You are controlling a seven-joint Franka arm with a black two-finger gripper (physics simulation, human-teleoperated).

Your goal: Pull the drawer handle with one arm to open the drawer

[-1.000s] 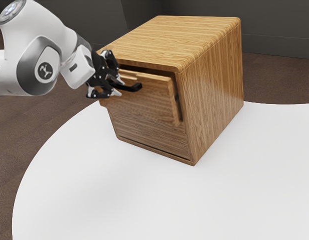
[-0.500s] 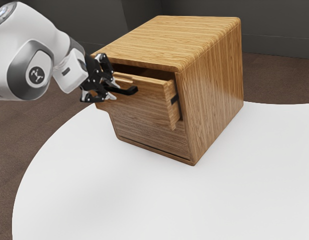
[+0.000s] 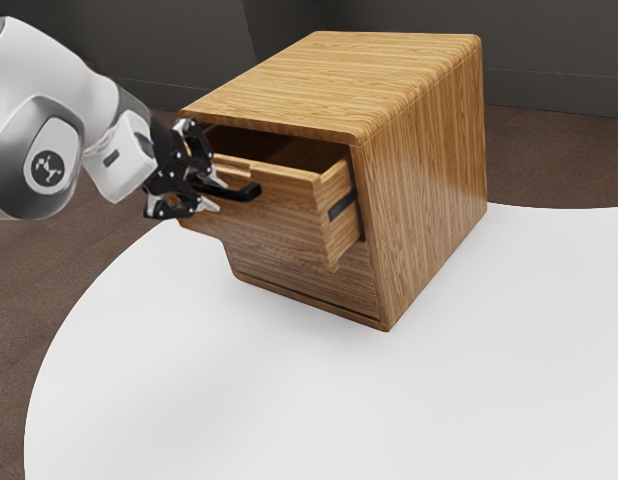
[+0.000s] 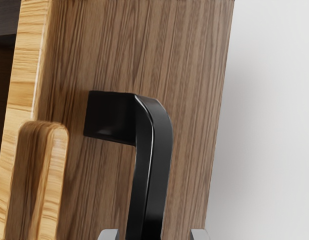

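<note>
Pincer (image 3: 201,188): black, two-fingered, pinched on the handle with one finger at each side of the bar. Seen at the exterior view's left, right at the drawer front.
Arm (image 3: 49,150): white and grey, brought in from the exterior view's left, hand pointed at the cabinet.
Handle (image 3: 239,191): black bar mounted on the drawer front and standing off the wood. Gripped at the end nearer the arm. In the wrist view the handle (image 4: 150,170) is seen as a bent bar, its foot fixed flat to the wood.
Fingertips (image 4: 109,234): grey tips seen either side of the bar, just under the hand.
Drawer (image 3: 289,200): upper one, partly pulled out. Front is held well clear of the cabinet face, and one side wall is exposed. Dark opening is seen behind the front. Wood grain of the front (image 4: 144,60) is seen close up in the wrist view.
Rail (image 3: 341,205): black strip exposed on the drawer's side.
Cabinet (image 3: 419,150): wood-grain box with rounded top edges, set upright on the table.
Lower panel (image 3: 299,265): flush with the cabinet face, under the drawer.
Table (image 3: 389,400): white, curved edge; also seen past the drawer front's edge (image 4: 269,125).
Floor (image 3: 39,270): dark brown, around the table.
</note>
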